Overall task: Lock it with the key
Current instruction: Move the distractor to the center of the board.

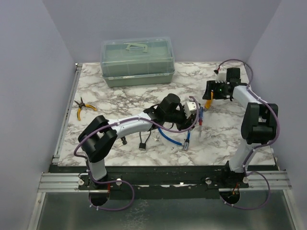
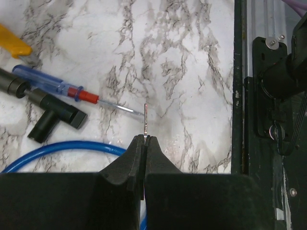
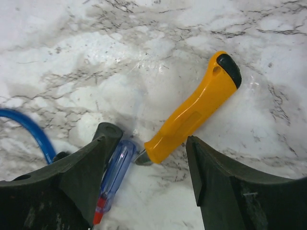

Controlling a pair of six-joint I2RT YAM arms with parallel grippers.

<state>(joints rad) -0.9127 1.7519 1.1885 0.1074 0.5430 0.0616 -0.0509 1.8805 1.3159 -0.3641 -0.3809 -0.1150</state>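
Your left gripper (image 2: 145, 139) is fully closed on the key (image 2: 145, 120). The key is pinched edge-on between the pads, with its thin blade sticking straight out past the fingertips. In the left wrist view you'll see the blade tip just beside the bare end of the blue screwdriver (image 2: 53, 84) shaft; can't tell if they touch. The screwdriver lies flat on the table (image 2: 192, 62) and has a clear blue grip and a red collar. Next to it are a black T-shaped part (image 2: 53, 115) and a loop of blue cable (image 2: 62, 148), both on the marble.

Your right gripper (image 3: 149, 136) is wide open with nothing in it. It hangs over the narrow end of the orange handle (image 3: 196, 110), one finger on either side with a gap on both. The orange handle lies flat, black cap at its far end. The screwdriver's grip sits right against the finger on that view's left side.

From the top camera, both arms meet right of the table's centre. You've also got a green lidded box (image 1: 137, 61) at the back edge and yellow-handled pliers (image 1: 82, 109) near the left edge, both well apart from the grippers.
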